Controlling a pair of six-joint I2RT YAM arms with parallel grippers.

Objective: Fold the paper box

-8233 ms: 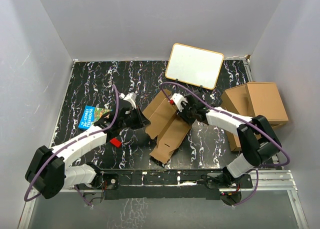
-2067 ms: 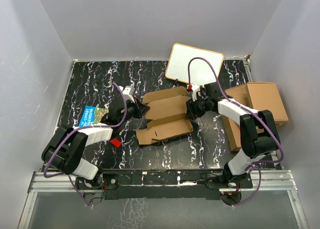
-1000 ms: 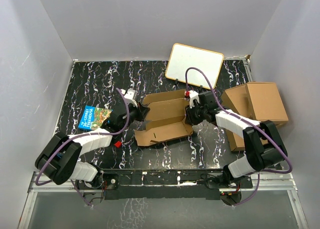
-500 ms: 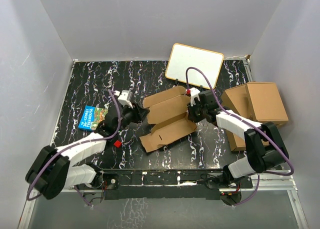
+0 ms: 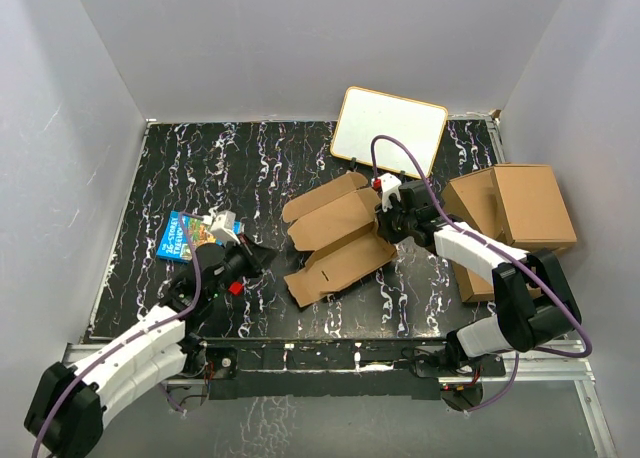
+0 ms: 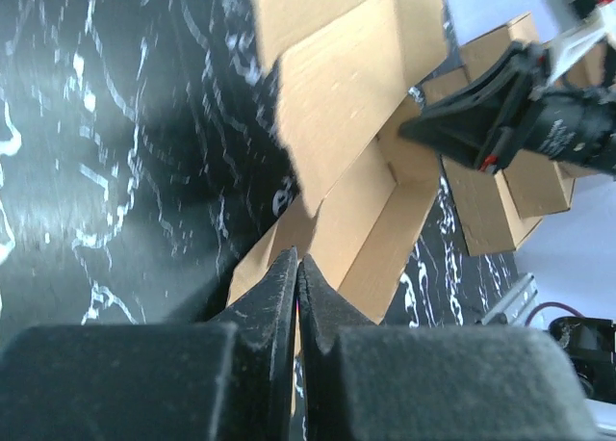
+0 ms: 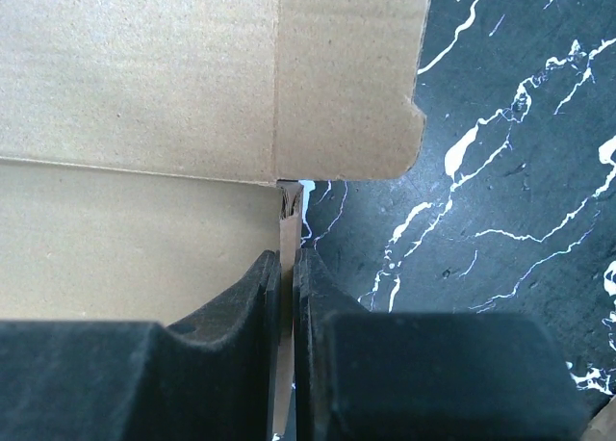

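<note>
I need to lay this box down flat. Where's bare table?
Widest bare patch: the far-left stretch of the black marbled table, bordered by the white board, the blue picture book and the brown cardboard paper box. Narrower strip: between that box and the near edge. Crowded on the right: the right gripper pinches the box beside the stacked brown cartons.

I see the paper box (image 5: pixel 330 220) plain brown at centre frame, on a table (image 5: pixel 200 168) black with white marbling; at left a blue picture book (image 5: pixel 178 236); at right, brown stacked boxes (image 5: pixel 520 208).
</note>
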